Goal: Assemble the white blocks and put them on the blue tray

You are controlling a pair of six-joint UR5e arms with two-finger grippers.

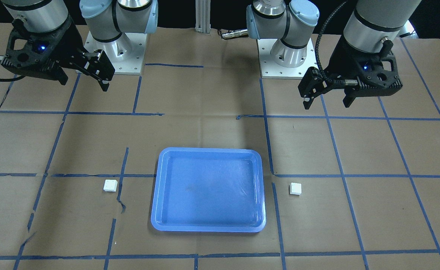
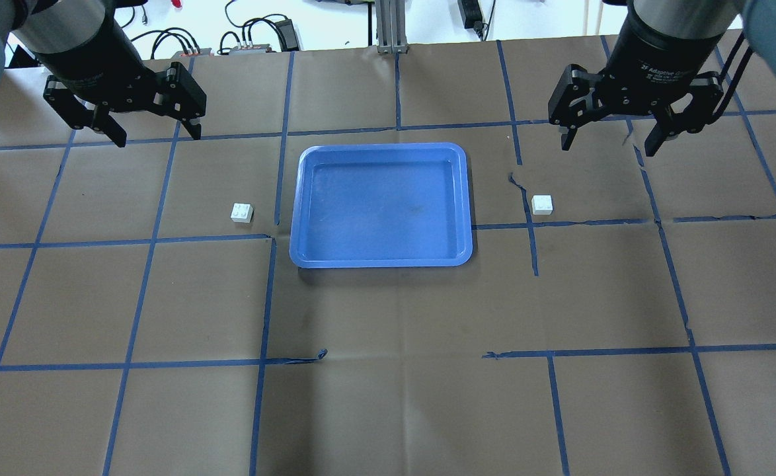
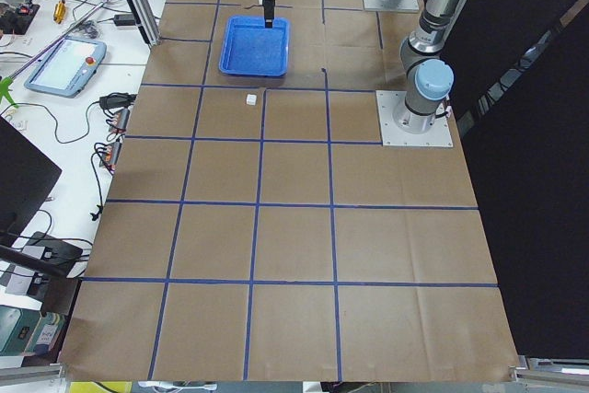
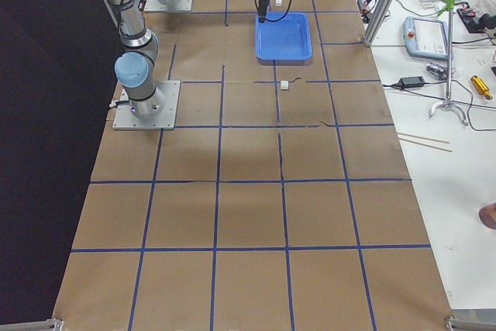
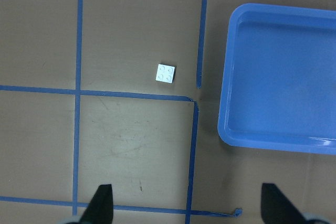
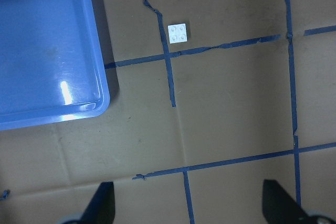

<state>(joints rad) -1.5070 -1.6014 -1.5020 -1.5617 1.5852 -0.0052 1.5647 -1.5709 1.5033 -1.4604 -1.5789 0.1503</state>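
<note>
The blue tray (image 2: 381, 261) lies empty in the middle of the table; it also shows in the front view (image 1: 208, 228). One white block (image 2: 242, 212) lies left of it, studs up, also in the left wrist view (image 5: 166, 73). The other white block (image 2: 542, 204) lies right of it, also in the right wrist view (image 6: 178, 33). My left gripper (image 2: 158, 135) hangs open and empty above the table, behind the left block. My right gripper (image 2: 606, 147) hangs open and empty behind and to the right of the right block.
The table is covered in brown paper with a blue tape grid. The arms' base plates (image 1: 115, 56) (image 1: 287, 60) stand on the robot's side. An aluminium post (image 2: 388, 26) stands at the far edge. A bench with a pendant (image 3: 64, 66) and cables runs beyond it.
</note>
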